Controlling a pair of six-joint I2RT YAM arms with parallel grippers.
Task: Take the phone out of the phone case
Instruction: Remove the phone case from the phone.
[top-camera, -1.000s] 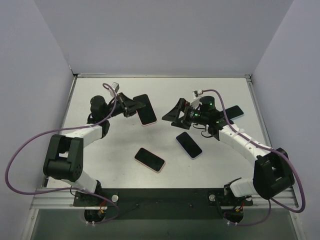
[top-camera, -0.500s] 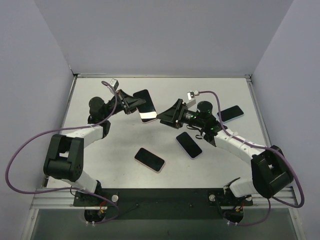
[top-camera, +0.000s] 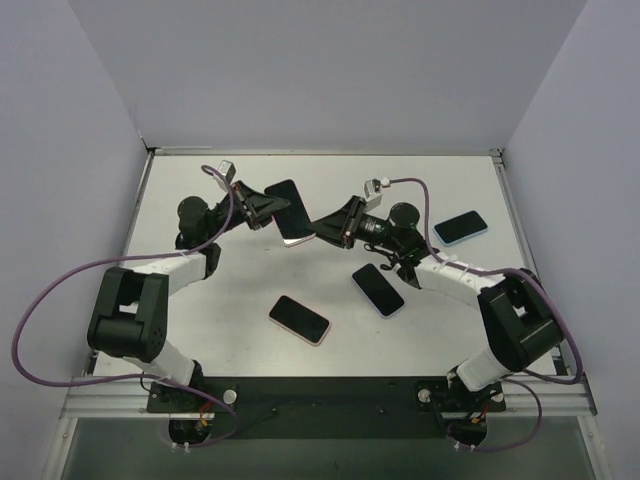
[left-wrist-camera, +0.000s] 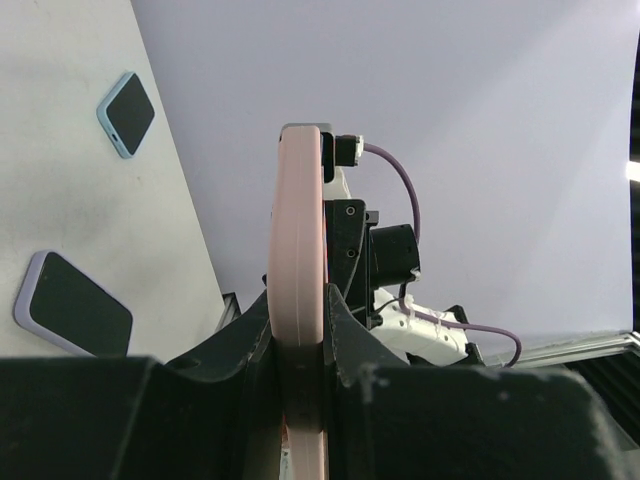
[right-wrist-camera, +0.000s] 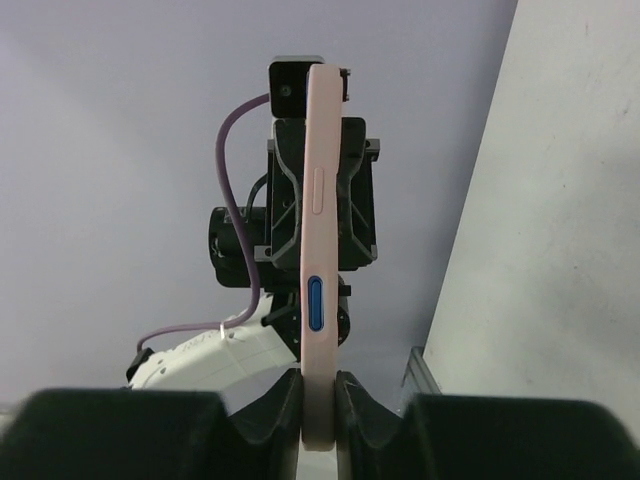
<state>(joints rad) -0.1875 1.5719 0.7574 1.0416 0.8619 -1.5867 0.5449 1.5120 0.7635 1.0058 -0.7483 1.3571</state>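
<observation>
The case (right-wrist-camera: 318, 250) is clamped edge-on by left gripper (left-wrist-camera: 298, 335) and right gripper (right-wrist-camera: 318, 390); the phone (top-camera: 288, 203) screen is hidden in wrist views.

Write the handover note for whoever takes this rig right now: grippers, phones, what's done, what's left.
Left gripper: shut on the pink-cased phone, which is held edge-on above the table.
Right gripper: shut on the opposite end of that phone.
Lying flat on the table, clear of both grippers: blue-cased phone, lavender-cased phone, second pink-cased phone.
Done: phone lifted and gripped at both ends.
Left: the phone looks seated in its case. It probably needs one arm to hold while the other pries the case off.
</observation>
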